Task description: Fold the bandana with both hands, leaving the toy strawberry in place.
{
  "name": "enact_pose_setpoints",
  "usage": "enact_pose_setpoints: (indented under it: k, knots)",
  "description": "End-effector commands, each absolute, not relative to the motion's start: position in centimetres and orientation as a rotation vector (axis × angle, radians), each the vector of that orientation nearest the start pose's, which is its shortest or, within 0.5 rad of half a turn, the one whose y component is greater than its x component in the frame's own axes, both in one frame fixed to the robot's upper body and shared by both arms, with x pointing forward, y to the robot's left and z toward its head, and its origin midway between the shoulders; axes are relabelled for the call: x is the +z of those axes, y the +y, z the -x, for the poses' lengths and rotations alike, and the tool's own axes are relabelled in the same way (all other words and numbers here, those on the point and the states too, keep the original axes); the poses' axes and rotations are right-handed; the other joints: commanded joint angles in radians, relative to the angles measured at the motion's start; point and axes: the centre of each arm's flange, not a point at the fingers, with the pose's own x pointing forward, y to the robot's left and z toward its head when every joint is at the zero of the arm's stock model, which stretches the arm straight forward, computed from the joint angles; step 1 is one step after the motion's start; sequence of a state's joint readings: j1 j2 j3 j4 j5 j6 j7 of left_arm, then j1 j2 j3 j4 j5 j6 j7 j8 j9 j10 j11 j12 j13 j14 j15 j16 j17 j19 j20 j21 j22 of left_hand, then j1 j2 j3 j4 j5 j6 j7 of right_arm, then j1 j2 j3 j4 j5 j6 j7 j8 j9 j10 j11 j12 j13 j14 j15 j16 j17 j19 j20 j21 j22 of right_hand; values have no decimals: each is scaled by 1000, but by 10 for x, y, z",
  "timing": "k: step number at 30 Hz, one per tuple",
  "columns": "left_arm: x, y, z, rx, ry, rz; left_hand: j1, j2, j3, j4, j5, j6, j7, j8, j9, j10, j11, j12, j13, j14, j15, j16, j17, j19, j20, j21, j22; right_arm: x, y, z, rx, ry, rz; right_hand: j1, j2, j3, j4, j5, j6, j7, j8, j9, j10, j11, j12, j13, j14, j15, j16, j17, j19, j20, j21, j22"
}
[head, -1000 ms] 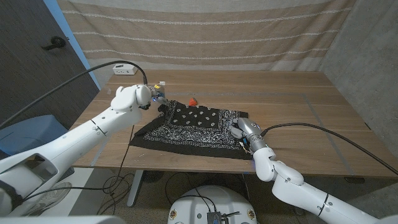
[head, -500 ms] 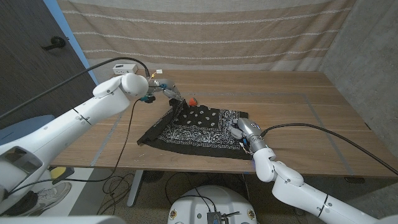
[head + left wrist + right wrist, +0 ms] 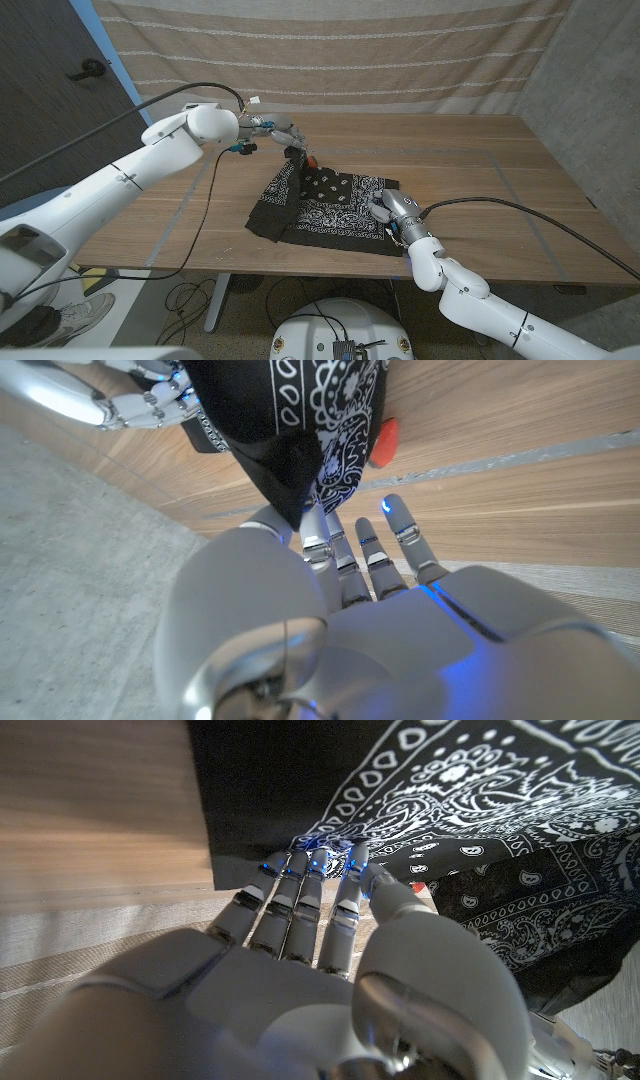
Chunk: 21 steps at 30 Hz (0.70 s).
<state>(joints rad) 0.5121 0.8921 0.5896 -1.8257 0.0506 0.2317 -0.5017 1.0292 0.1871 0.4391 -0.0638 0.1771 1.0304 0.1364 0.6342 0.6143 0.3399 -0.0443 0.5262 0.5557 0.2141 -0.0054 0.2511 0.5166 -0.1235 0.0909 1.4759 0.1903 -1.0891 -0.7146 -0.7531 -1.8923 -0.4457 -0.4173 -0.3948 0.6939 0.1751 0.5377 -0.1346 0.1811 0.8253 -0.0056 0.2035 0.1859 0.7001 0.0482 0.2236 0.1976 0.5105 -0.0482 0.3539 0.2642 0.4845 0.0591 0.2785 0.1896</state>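
Observation:
The black bandana (image 3: 335, 205) with white paisley print lies on the wooden table (image 3: 480, 150), its left part pulled up off the wood. My left hand (image 3: 283, 133) pinches the raised corner (image 3: 290, 460) in the air, just left of the toy strawberry (image 3: 312, 162). That small red strawberry (image 3: 382, 442) sits on the table at the cloth's far edge. My right hand (image 3: 386, 207) rests at the bandana's right edge, fingertips (image 3: 305, 868) and thumb together on the cloth (image 3: 480, 840).
A black cable (image 3: 203, 195) from my left arm trails across the left of the table. A small white object (image 3: 252, 100) sits at the back left edge. Bare wood stretches to the right and behind the bandana. A striped curtain hangs behind.
My left hand has lifted the bandana's left corner and carried it up and rightward, toward the strawberry, so the left part now hangs folded. The right hand has stayed put.

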Motion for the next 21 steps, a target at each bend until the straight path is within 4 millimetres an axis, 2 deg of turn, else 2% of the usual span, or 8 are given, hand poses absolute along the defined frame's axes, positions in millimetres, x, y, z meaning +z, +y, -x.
enact_pose_setpoints:
  k: [1, 5, 13, 21]
  knots:
    - [133, 194, -581, -600, -546, -1153, -7, -8, 11, 1, -2, -2, -2, 4, 1, 5, -1, 5, 0, 4, -4, -1, 3, -2, -4, 8, 3, -164, -165, -548, -12, -493, 1156, 5, -11, 0, -8, 1, 9, 1, -2, 3, 7, -6, -1, 6, 9, -47, -7, 1, 11, 3, 3, 1]
    - [138, 182, -582, -634, -576, -1143, -12, -9, 14, 1, -3, -2, -4, 1, -4, 4, -1, 5, -3, 4, -4, -1, 4, -2, -4, 9, 2, -165, -168, -548, -11, -494, 1155, 9, -12, 0, -11, 1, 12, -1, -1, 3, 11, -14, 0, 6, 9, -49, -7, 1, 11, 3, 3, 1]
    - [145, 159, -585, -695, -621, -1126, -19, -10, 21, 0, -4, -2, -6, -3, -10, 5, -3, 7, -7, 6, -3, -2, 5, 0, -3, 11, 1, -168, -171, -548, -3, -492, 1152, 15, -12, 1, -16, 1, 17, -1, 0, 3, 13, -9, 0, 5, 9, -52, -8, 0, 11, 1, 3, 1]
    - [148, 137, -589, -774, -633, -1121, -26, -12, 29, -3, -4, 4, -9, -6, -20, 8, -1, 10, -13, 9, -4, -3, 6, 2, -3, 12, 0, -167, -173, -548, 2, -496, 1151, 22, -11, 1, -22, 0, 20, 0, 0, 3, 11, -15, -1, 5, 7, -52, -8, 0, 10, 0, 2, 1]
